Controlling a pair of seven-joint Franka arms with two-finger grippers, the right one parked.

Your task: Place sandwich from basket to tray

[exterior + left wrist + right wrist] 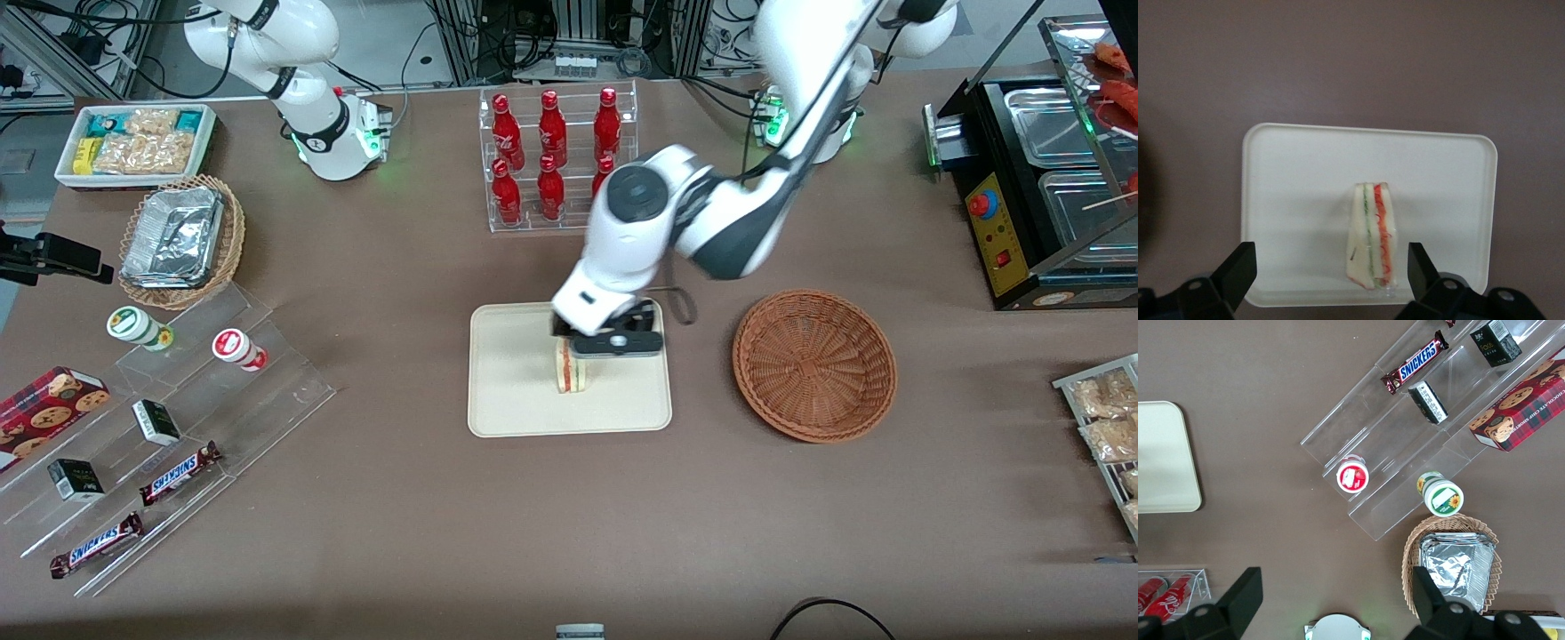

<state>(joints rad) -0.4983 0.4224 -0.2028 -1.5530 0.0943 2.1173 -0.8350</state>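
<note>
The sandwich (pixel 573 375) is a small wedge of white bread with orange-red and green layers in clear wrap. It stands on the cream tray (pixel 516 382), near the tray's middle. My left gripper (pixel 594 348) is well above it, open and holding nothing. In the left wrist view the sandwich (pixel 1371 243) sits on the tray (pixel 1298 187) between the spread black fingers (pixel 1239 267) of the gripper (pixel 1330 264). It is closer to one finger and touches neither. The reddish-brown round basket (pixel 813 364) beside the tray, toward the working arm's end, is empty.
A clear rack of red bottles (pixel 553 156) stands farther from the front camera than the tray. A clear stepped stand (pixel 178 427) with snack bars and cups, a tan basket with foil containers (pixel 178 240) and a white snack bin (pixel 133 142) lie toward the parked arm's end. A black food warmer (pixel 1040 178) stands at the working arm's end.
</note>
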